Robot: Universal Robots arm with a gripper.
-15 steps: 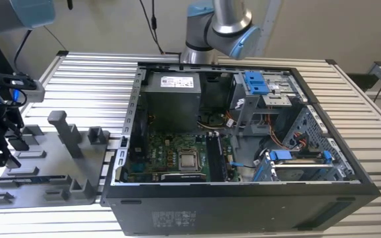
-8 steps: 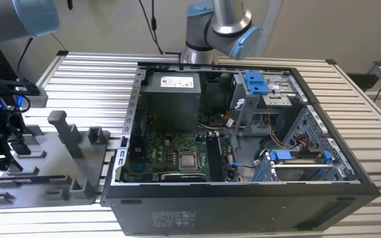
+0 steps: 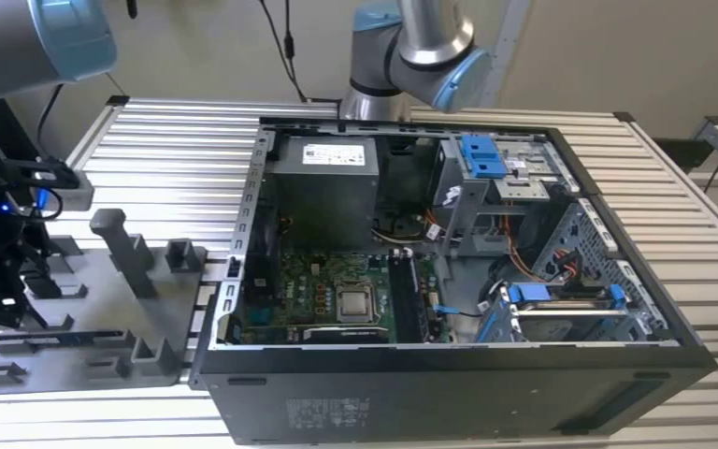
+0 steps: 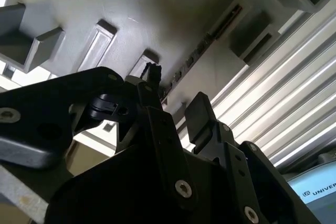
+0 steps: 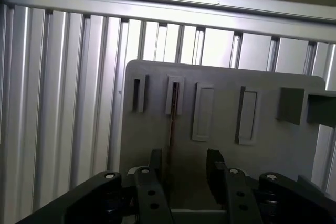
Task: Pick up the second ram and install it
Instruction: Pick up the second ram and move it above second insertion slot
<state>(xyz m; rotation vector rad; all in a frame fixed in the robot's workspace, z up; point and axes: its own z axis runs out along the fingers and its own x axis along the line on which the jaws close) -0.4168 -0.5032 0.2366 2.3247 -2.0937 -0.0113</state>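
Your hand (image 5: 184,156) hangs open over the grey plate (image 5: 220,77), fingers (image 5: 213,162) flanking the second ram (image 5: 171,124), which stands on edge in its slot. Expect it light, stiff, thin and fragile; pinch its flat faces near mid-length.

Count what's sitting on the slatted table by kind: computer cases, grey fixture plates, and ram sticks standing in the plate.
computer case: 1
grey fixture plate: 1
ram stick standing on edge in the plate: 1
Total: 3
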